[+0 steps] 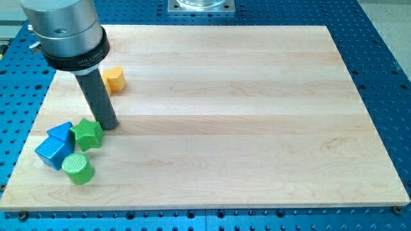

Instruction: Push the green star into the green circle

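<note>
My tip [109, 125] stands on the wooden board [244, 115] at the view's left – it is a plain rod with nothing to open or close – just beside the upper right edge of the green star [87, 134]. Below the star lies the green circle [78, 168], near it, with 2 blue blocks [56, 147] at their left. A yellow block [115, 78] sits above, apart.
</note>
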Action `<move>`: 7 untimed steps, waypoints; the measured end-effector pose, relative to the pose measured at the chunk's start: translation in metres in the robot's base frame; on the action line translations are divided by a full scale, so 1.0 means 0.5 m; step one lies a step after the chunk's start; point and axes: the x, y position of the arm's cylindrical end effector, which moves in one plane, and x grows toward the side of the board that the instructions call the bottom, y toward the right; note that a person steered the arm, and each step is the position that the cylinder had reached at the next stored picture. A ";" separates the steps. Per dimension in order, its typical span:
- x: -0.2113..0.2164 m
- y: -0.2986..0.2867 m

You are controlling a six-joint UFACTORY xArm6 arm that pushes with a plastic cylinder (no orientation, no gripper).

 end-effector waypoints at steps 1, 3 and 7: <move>0.004 0.000; 0.069 -0.012; 0.011 0.000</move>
